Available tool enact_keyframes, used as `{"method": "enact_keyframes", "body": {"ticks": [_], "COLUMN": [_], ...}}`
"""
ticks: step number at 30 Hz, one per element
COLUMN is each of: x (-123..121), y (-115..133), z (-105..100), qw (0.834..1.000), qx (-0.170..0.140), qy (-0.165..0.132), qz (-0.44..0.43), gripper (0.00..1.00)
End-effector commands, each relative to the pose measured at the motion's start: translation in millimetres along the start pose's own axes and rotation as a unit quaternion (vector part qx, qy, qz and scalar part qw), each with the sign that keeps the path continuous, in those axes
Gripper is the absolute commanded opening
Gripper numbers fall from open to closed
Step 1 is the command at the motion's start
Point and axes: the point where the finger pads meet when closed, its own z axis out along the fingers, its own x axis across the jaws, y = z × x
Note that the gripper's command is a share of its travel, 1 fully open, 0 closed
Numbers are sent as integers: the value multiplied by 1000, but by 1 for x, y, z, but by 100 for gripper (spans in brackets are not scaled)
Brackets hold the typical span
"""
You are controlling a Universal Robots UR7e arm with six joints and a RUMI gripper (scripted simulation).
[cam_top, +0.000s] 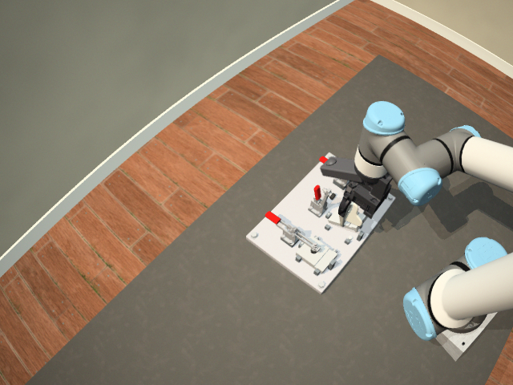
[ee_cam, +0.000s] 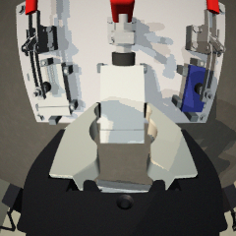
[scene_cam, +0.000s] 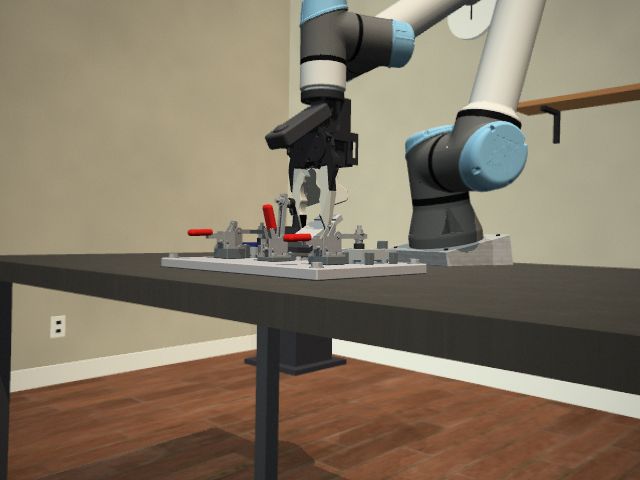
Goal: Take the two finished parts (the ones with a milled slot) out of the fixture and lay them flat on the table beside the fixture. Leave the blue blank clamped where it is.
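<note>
The white fixture plate (cam_top: 319, 228) lies on the dark table and carries three toggle clamps with red handles. My gripper (cam_top: 347, 215) hangs over the middle station and is shut on a white slotted part (ee_cam: 122, 88), held just above the plate in front of the middle clamp (cam_top: 317, 194), whose handle stands upright. In the wrist view the fingers grip the part's near end. The second white part (cam_top: 319, 258) lies under the closed near clamp and also shows at the left of the wrist view (ee_cam: 51, 93). The blue blank (ee_cam: 193, 88) sits clamped at the right.
The arm's base (cam_top: 451, 306) stands at the table's right, close to the plate. Small grey locating blocks (cam_top: 349, 239) stick up around each station. The red handles (scene_cam: 200, 232) of the two outer clamps lie flat. Dark table top surrounds the plate.
</note>
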Motion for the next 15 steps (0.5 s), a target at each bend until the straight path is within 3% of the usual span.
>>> {"method": "enact_keyframes", "body": {"ticks": [1, 15], "x": [0, 0], "y": [1, 6], "z": [-6, -28], "qw": [1000, 1000], "qx": [1, 1], "qy": [0, 0], "qz": [0, 0], "gripper": [0, 0]}}
